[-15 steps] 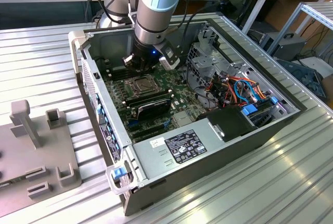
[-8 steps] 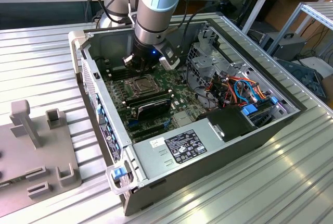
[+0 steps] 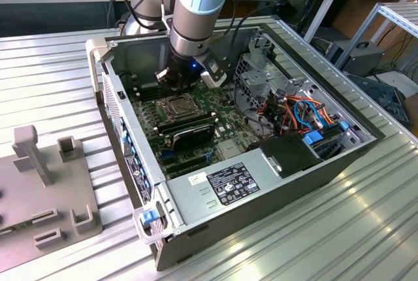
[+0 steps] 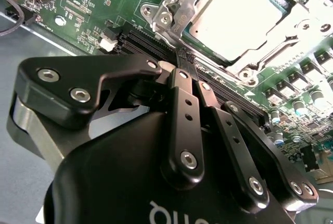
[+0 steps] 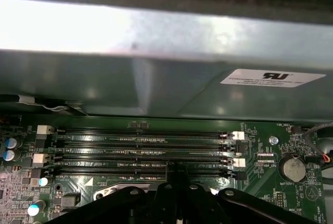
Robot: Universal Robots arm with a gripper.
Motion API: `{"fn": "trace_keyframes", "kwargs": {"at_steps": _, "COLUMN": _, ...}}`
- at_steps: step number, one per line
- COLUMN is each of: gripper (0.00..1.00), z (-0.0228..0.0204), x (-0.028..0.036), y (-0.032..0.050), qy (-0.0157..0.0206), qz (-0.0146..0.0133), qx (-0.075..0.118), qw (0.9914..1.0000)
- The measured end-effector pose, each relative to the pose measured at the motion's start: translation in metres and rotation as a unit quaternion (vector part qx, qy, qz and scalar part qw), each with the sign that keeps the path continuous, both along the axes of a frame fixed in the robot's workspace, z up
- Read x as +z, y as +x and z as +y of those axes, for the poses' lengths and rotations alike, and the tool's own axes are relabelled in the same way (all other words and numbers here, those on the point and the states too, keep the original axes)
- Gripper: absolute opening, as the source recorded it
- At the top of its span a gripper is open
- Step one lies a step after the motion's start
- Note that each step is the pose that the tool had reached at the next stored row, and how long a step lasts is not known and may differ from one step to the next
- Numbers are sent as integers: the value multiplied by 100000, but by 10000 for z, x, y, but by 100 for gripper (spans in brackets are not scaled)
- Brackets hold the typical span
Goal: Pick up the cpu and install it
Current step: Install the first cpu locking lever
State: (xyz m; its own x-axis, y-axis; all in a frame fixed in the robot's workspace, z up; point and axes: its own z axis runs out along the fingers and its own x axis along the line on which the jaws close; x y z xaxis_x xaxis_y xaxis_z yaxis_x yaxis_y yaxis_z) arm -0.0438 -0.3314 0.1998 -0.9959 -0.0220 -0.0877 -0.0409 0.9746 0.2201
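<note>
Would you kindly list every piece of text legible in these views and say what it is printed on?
Little reads reliably.
White sticker on the case wall, first wrist view: too blurred.
Black label on the power supply, exterior view: too small.
Motherboard silkscreen, first wrist view: BATTERY and FAN_HDD1; the rest too small.

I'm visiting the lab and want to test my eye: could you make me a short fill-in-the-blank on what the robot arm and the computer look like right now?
1. The gripper hangs over the ____ motherboard.
2. In the second wrist view, the cpu lies inside the metal ____.
3. The long memory slots are ____ in colour.

Missing words: green; socket; black
</note>
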Motion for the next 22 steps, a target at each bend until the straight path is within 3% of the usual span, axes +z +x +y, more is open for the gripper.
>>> {"fn": "trace_keyframes", "kwargs": {"at_steps": 22, "gripper": 11, "z": 0, "x": -1, "y": 58, "qy": -5, "qz": -1, "qx": -12, "qw": 100000}}
